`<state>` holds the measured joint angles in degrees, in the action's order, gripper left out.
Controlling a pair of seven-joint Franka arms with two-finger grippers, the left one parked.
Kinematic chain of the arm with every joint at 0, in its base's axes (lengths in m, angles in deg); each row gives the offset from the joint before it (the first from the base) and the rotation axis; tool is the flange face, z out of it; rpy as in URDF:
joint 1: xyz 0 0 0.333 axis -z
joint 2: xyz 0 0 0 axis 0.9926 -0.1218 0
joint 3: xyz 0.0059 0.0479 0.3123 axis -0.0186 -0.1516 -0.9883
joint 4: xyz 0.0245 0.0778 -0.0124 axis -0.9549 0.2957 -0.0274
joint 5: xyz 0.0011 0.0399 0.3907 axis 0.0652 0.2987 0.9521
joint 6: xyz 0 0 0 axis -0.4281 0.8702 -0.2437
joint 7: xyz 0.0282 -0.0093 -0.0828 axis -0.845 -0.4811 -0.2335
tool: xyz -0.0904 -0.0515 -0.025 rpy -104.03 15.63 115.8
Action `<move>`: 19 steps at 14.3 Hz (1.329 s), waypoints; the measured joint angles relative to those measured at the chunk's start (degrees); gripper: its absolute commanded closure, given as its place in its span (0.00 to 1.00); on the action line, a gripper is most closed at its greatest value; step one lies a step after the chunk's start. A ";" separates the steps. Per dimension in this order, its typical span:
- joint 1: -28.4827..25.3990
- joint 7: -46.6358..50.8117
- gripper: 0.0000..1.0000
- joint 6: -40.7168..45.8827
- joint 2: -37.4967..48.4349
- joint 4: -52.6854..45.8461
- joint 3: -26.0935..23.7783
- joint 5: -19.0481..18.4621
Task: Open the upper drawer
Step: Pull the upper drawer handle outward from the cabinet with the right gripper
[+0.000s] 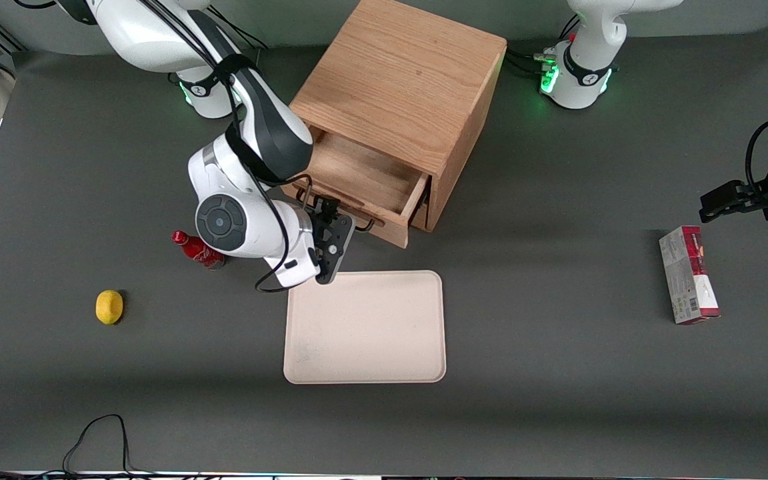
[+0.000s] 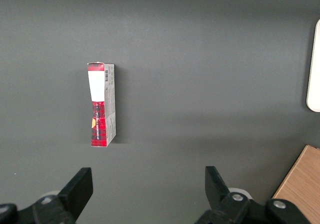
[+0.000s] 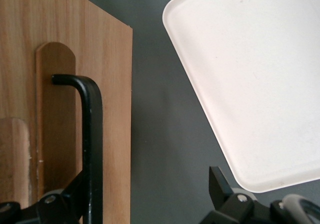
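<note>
The upper drawer, a shallow light-wood box with a long black wire handle, stood pulled out of the oak cabinet. The right arm's gripper sat at the handle, fingers spread wide, apparently gripping nothing. A cream rectangular tray lay toward six o'clock.

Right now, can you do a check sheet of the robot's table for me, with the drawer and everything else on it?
Surface: dark grey table, no spills seen.
Job's things: upper drawer of the cabinet pulled part way out, nothing seen inside; black handle.
Clutter: tray nearer the camera than the cabinet; lemon and red bottle toward the working arm's end; red box toward the parked arm's end.
Grippers: gripper at the handle, open.
Cables: black cable at the table edge nearest the camera.
Surroundings: pale objects beyond the table's left edge.
</note>
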<state>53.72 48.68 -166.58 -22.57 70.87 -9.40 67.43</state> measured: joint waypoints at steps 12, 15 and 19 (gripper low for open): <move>2.28 -0.60 0.00 -0.93 -2.07 -2.92 0.09 0.00; 2.97 -0.61 0.00 -0.94 -2.70 -3.85 0.10 0.01; 4.38 -0.61 0.00 -1.18 -3.88 -5.66 0.10 0.04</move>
<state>58.11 48.07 -167.76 -26.45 65.20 -9.30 67.47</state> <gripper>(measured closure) 0.000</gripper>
